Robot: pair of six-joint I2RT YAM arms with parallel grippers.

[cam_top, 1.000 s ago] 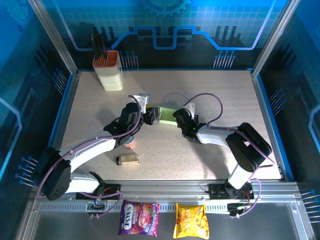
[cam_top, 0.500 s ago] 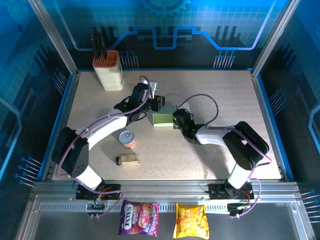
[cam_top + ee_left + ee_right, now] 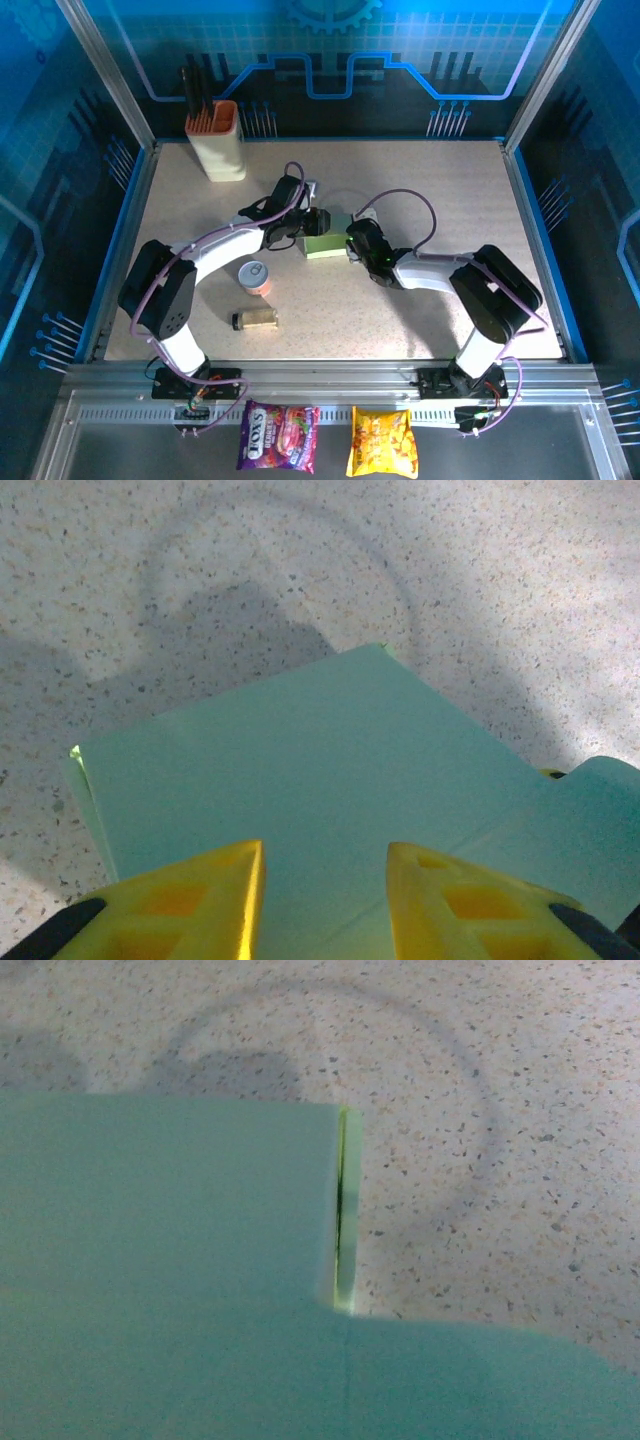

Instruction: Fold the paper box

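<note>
pale green paper box [image 3: 326, 245] lies in the middle of the table [image 3: 430, 180], between both grippers. left gripper [image 3: 325, 900] is at its left end, yellow fingers [image 3: 200, 905] spread, card showing in the gap. right gripper [image 3: 351, 241] touches its right end; cannot tell whether those fingers are parted or gripping.

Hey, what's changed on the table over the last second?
The left gripper swung from the paper box's left side round to its far left corner. The box slid a little nearer and leftward. The right gripper stayed at the box's right end; the can, jar and knife holder have not moved.
</note>
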